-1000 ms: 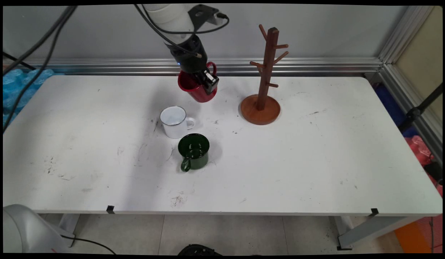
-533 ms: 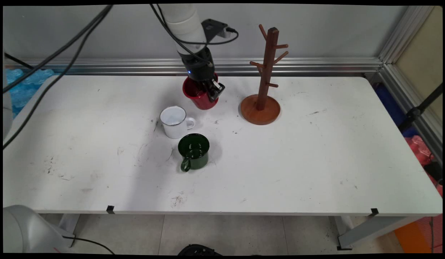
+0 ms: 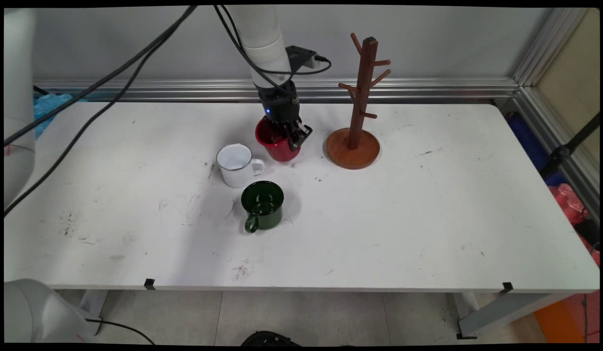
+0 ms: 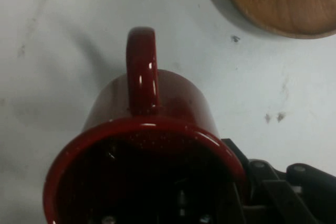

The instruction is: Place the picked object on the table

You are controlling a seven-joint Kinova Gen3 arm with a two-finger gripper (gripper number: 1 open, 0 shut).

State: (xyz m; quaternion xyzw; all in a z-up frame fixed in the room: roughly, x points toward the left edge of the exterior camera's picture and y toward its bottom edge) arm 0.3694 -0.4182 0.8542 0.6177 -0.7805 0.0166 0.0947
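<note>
Main view: a red mug (image 3: 279,145) is seen low over the white table (image 3: 428,219), gripped at its rim by the black gripper (image 3: 295,136), whose fingers are closed on the mug's right-hand wall, one of them reaching down inside the mouth. The mug is held slightly tilted, with its base at or just above the tabletop; contact with the surface cannot be judged. It lies between a white mug (image 3: 237,165) to its lower left and the round base of a wooden mug tree (image 3: 359,105) to its right, near both but touching neither. The tree stands upright, its pegs bare. A green mug (image 3: 262,205) is set just in front of the white one, handle turned toward the near edge, while the white mug's handle is turned to the right. Black cables (image 3: 106,80) are draped from the arm across the upper left. In the hand view, the red mug (image 4: 147,156) is shown from above its dark mouth, its handle (image 4: 142,69) pointing up the picture, away from the gripper (image 4: 247,192). Part of the black linkage is visible at the lower right, pressed against the rim. A curved edge of the tree's wooden base (image 4: 283,1) is caught at the top right, apart from the mug, and the scuffed table (image 4: 52,51) fills the remainder.
</note>
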